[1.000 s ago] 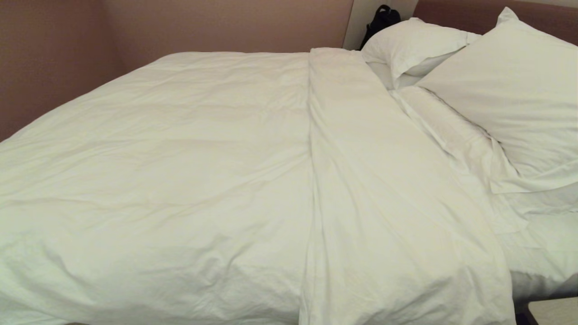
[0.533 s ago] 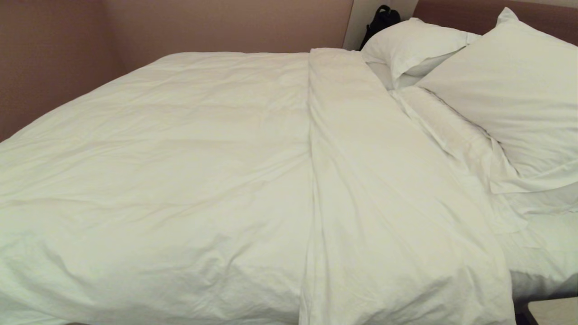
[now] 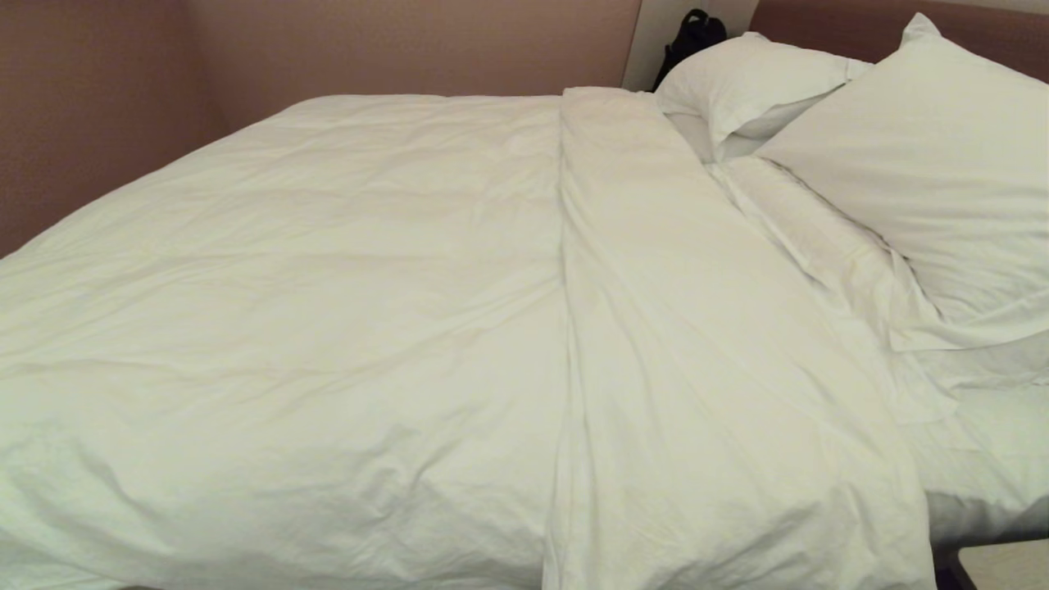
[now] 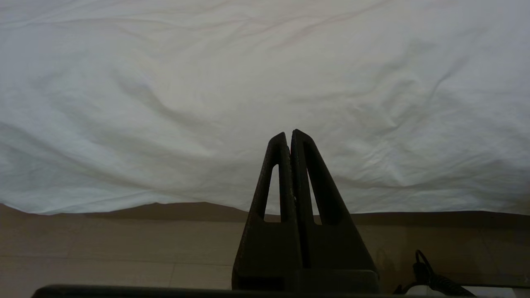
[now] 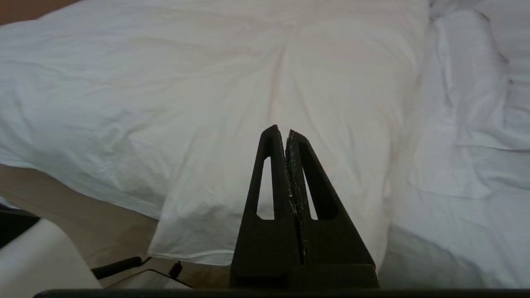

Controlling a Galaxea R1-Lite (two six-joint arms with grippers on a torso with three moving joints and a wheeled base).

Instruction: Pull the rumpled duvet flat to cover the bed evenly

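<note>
The white puffy duvet (image 3: 311, 311) lies spread over most of the bed, with its top end turned back in a long band (image 3: 680, 328) running across the bed in front of the pillows. Neither arm shows in the head view. In the left wrist view my left gripper (image 4: 288, 133) is shut and empty, low by the bed's side, where the duvet's (image 4: 265, 82) edge hangs above the floor. In the right wrist view my right gripper (image 5: 281, 130) is shut and empty, held off the near end of the turned-back band (image 5: 290, 124), not touching it.
Two plump white pillows (image 3: 926, 164) (image 3: 754, 82) lean at the head of the bed on the right, with white sheet (image 3: 983, 459) bare below them. A black bag (image 3: 692, 37) sits behind the far pillow. Brown wall stands beyond the bed. Pale floor (image 4: 124, 248) runs alongside.
</note>
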